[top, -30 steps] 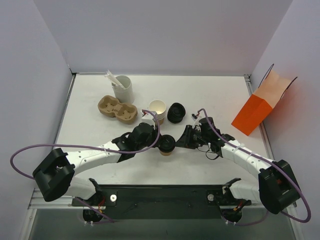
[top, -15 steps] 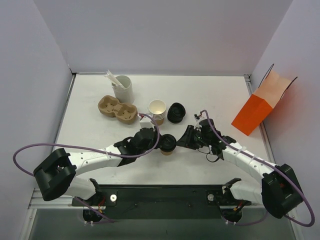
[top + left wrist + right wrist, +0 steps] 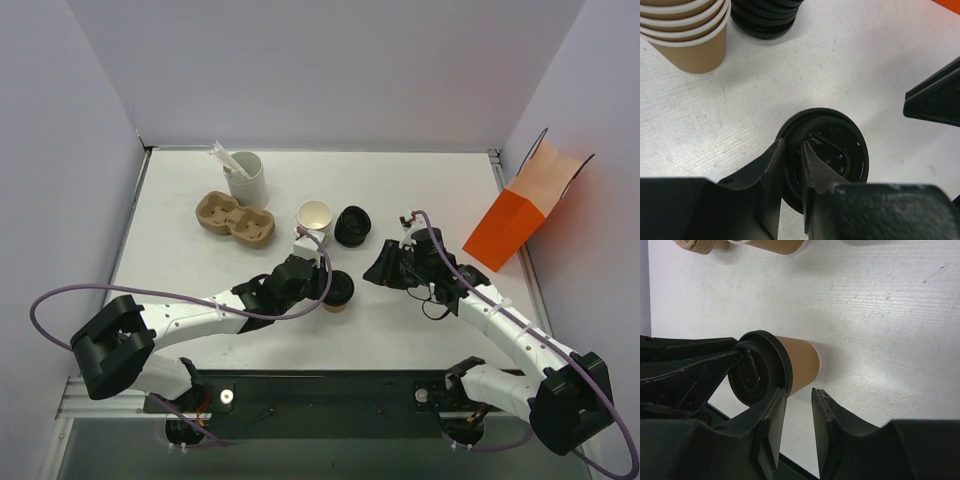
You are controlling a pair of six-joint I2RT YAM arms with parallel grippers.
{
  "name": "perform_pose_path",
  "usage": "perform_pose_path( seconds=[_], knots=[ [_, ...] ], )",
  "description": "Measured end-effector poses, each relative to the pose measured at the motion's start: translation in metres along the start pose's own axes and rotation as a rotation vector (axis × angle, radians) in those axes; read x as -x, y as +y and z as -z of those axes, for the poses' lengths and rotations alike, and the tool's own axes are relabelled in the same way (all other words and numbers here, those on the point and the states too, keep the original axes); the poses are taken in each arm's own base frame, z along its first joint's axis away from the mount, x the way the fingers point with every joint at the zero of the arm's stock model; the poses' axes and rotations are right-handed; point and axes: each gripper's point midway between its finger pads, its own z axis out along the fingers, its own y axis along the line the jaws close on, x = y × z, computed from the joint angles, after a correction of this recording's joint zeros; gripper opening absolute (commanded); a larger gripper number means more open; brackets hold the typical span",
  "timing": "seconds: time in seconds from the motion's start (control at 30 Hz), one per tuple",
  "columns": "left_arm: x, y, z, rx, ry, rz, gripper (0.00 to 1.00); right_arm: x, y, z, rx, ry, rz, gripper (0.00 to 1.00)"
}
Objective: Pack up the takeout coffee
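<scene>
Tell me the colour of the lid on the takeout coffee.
Black lid on a tan-brown cup; the right wrist view shows it best.

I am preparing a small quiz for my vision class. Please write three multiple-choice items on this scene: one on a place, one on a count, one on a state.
1. Where is the orange bag? A) far right side B) far left side C) between the arms' bases
2. How many hollows has the cardboard carrier? A) one B) two C) six
3. How is the takeout coffee? A) lidless B) tipped over C) upright, lid on

Answers: 1 A, it shows far right in the top view; 2 B, two round hollows show; 3 C, the left gripper pinches the rim of its black lid.
</scene>
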Motion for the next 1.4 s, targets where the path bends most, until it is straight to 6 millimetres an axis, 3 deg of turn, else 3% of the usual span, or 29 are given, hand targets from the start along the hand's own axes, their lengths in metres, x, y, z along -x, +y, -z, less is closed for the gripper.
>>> perform_pose_path(
  seconds=[0.47, 0.77, 1.4],
  knots=[
    [0.005, -0.016, -0.017, -0.080, -0.039, -0.112, 0.27, -0.009, 0.009, -0.025, 0.134, 0.109, 0.001, 0.29],
    [0.005, -0.017, -0.017, -0.095, -0.053, -0.120, 0.27, -0.005, 0.000, -0.028, 0.117, 0.096, -0.016, 0.28],
    [0.004, -0.018, -0.020, -0.105, -0.064, -0.115, 0.27, -0.009, 0.001, -0.037, 0.181, 0.063, -0.046, 0.24]
  ],
)
